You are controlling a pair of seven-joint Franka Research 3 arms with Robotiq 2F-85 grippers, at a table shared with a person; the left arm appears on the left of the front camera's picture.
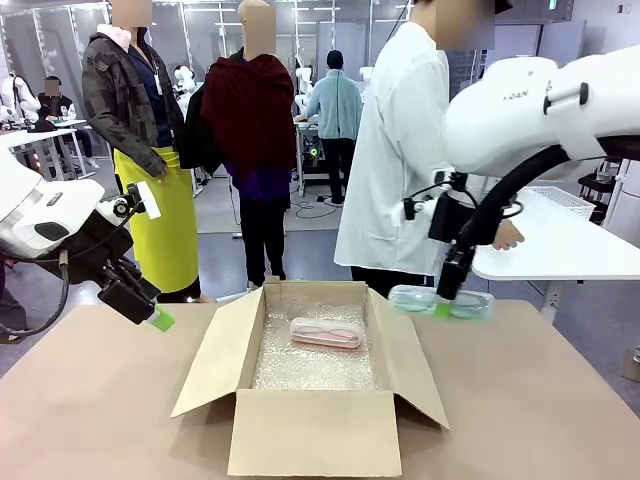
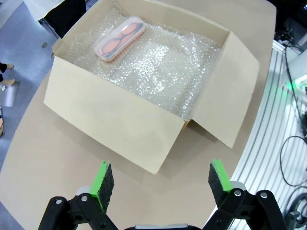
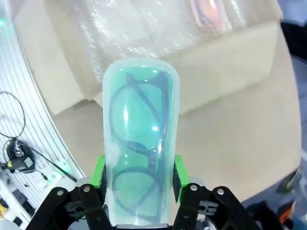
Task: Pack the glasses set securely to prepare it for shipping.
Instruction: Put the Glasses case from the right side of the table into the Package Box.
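A pink glasses case (image 1: pixel 325 332) lies flat on bubble wrap at the far end of the open cardboard box (image 1: pixel 312 435); the left wrist view shows the pink case (image 2: pixel 119 38) at the box's far corner. The mint-green glasses case (image 1: pixel 441 302) hangs above the table just right of the box's right flap, held level by my right gripper (image 1: pixel 443 305). In the right wrist view the mint-green case (image 3: pixel 139 143) stands between the green pads (image 3: pixel 99 173), which are shut on its lower half. My left gripper (image 2: pixel 160 183) is open and empty, raised left of the box (image 2: pixel 158 91).
A person in a white coat (image 1: pixel 400 160) stands at the table's far side behind my right arm, a hand on a white side table (image 1: pixel 560 250). The box's flaps stand outward on both sides. Brown tabletop (image 1: pixel 90 400) lies bare left and right of the box.
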